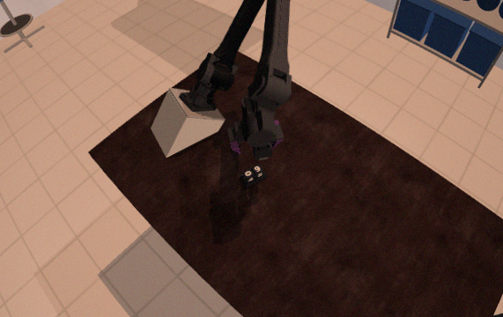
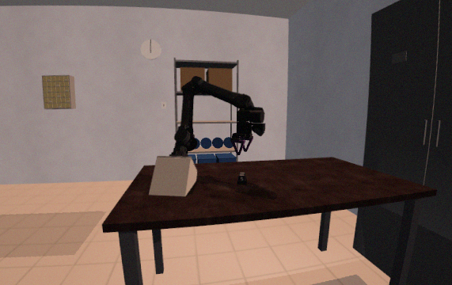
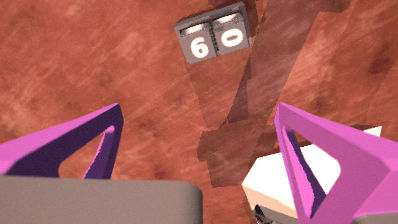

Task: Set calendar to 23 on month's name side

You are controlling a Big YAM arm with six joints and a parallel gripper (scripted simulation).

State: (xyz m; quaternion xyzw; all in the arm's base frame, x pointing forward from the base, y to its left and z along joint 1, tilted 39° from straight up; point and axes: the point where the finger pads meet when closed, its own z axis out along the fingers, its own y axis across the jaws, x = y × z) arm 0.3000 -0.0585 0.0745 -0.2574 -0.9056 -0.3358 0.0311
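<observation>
The small black tray [image 3: 209,18] stands on the table, with two dark cubes side by side in it. In the wrist view the left cube [image 3: 199,47] shows a white 6 and the right cube [image 3: 231,37] a white 0 on their upper faces. In the top view these faces read 0 [image 1: 248,173] and 9 [image 1: 257,168]. The faces along the tray's far long side in the wrist view are washed out by glare. The month's name is not readable. My gripper [image 1: 256,148] [image 2: 242,152] [image 3: 198,111] is open and empty, well above the table; the tray appears beyond its fingertips in the wrist view.
The pale wedge-shaped base block [image 1: 194,132] [image 2: 172,176] carries the arm near one end of the dark table [image 1: 343,198] [image 2: 328,182]. The arm's shadow falls across the table beside the tray. A shelf rack and a dark cabinet [image 2: 401,79] stand away from the table.
</observation>
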